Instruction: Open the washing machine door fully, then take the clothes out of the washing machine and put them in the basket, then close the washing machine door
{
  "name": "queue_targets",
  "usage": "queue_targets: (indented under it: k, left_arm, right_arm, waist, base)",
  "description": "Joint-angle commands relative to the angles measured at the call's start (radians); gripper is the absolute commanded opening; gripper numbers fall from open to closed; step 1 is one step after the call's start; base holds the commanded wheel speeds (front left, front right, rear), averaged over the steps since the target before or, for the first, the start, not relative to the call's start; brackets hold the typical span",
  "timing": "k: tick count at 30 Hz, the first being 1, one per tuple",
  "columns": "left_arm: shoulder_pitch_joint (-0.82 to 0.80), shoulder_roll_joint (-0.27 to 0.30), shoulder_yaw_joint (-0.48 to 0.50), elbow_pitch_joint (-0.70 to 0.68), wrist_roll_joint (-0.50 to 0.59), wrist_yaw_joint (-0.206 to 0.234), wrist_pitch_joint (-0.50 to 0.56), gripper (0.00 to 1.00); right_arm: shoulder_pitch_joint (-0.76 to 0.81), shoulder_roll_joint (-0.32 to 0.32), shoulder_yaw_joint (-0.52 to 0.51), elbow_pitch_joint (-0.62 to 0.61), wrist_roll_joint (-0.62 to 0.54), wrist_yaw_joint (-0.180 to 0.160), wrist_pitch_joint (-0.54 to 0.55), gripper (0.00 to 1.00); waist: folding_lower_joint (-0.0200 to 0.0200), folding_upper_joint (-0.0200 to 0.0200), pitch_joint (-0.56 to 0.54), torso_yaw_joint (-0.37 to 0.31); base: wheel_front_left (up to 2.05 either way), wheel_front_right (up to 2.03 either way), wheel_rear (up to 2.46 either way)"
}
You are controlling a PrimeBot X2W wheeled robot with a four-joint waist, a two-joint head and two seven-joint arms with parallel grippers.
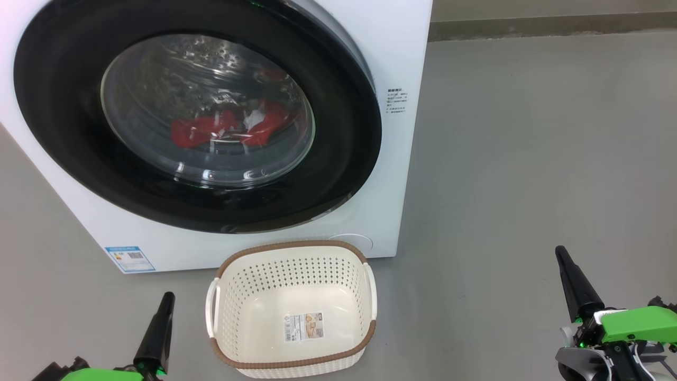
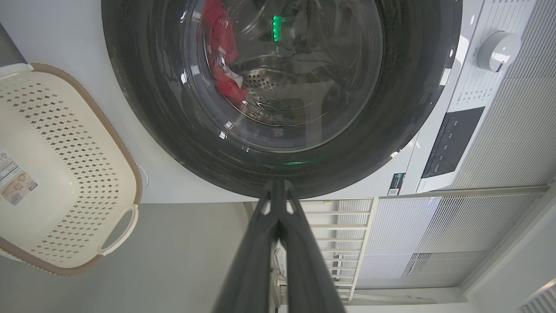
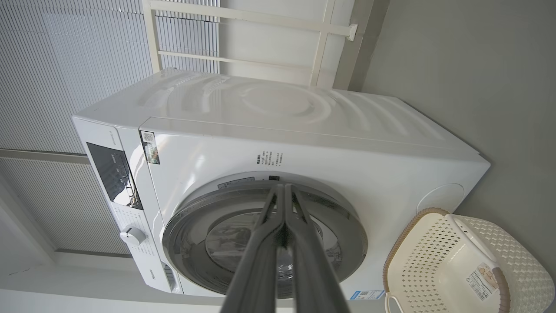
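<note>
The white washing machine (image 1: 402,63) stands ahead with its round black-rimmed door (image 1: 69,132) against its front. Through the glass window the red clothes (image 1: 201,129) with a white patch lie in the steel drum. The cream perforated basket (image 1: 296,259) sits on the floor just below the door, with nothing in it but a paper label on its bottom. My left gripper (image 1: 168,297) is shut at the lower left, beside the basket. My right gripper (image 1: 560,253) is shut at the lower right, well clear of machine and basket. Both pairs of fingers touch at the tips in the wrist views, left gripper (image 2: 278,184), right gripper (image 3: 283,188).
Grey floor (image 1: 529,159) stretches to the right of the machine up to a wall base. A control panel (image 2: 451,143) and a white dial (image 2: 497,50) sit on the machine's top front. A white rail frame (image 3: 260,17) and ribbed wall panels stand behind the machine.
</note>
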Motion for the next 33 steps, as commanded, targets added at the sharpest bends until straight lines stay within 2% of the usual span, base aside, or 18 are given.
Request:
queue_targets:
  k: [1,16,17,24,28,33]
  left_arm:
    - [-0.042,0.008,0.036,-0.027,-0.007,0.001,0.003,0.0]
    - [-0.042,0.008,0.036,-0.027,-0.007,0.001,0.003,0.0]
    - [0.0,0.0,0.0,0.0,0.0,0.0,0.0,1.0]
    - [0.028,-0.006,-0.011,0.036,0.004,0.0,-0.009,1.0]
    - [0.03,-0.005,-0.014,0.025,0.013,0.0,-0.021,1.0]
    - [0.036,-0.004,-0.019,0.012,0.048,0.0,-0.036,1.0]
  right_arm:
    - [-0.042,-0.012,0.016,-0.025,-0.001,0.007,0.005,0.0]
    - [-0.042,-0.012,0.016,-0.025,-0.001,0.007,0.005,0.0]
    - [0.0,0.0,0.0,0.0,0.0,0.0,0.0,1.0]
    - [0.03,0.016,0.018,0.041,-0.001,-0.001,-0.008,1.0]
    - [0.033,0.014,0.027,0.034,-0.008,-0.001,-0.02,1.0]
    - [0.038,0.005,0.043,0.027,-0.036,-0.001,-0.036,1.0]
  waist:
    - [0.0,-0.0001,0.0,0.0]
    - [0.0,-0.0001,0.0,0.0]
    - [0.0,-0.0001,0.0,0.0]
    - [0.0003,-0.0001,0.001,0.0]
    - [0.0023,-0.0001,-0.002,0.002]
    - [0.0001,-0.0001,0.0,0.004]
  base:
    - [0.0,0.0,0.0]
    - [0.0,0.0,0.0]
    - [0.0,0.0,0.0]
    - [0.0,0.0,0.0]
    - [0.0,0.0,0.0]
    - [0.0,0.0,0.0]
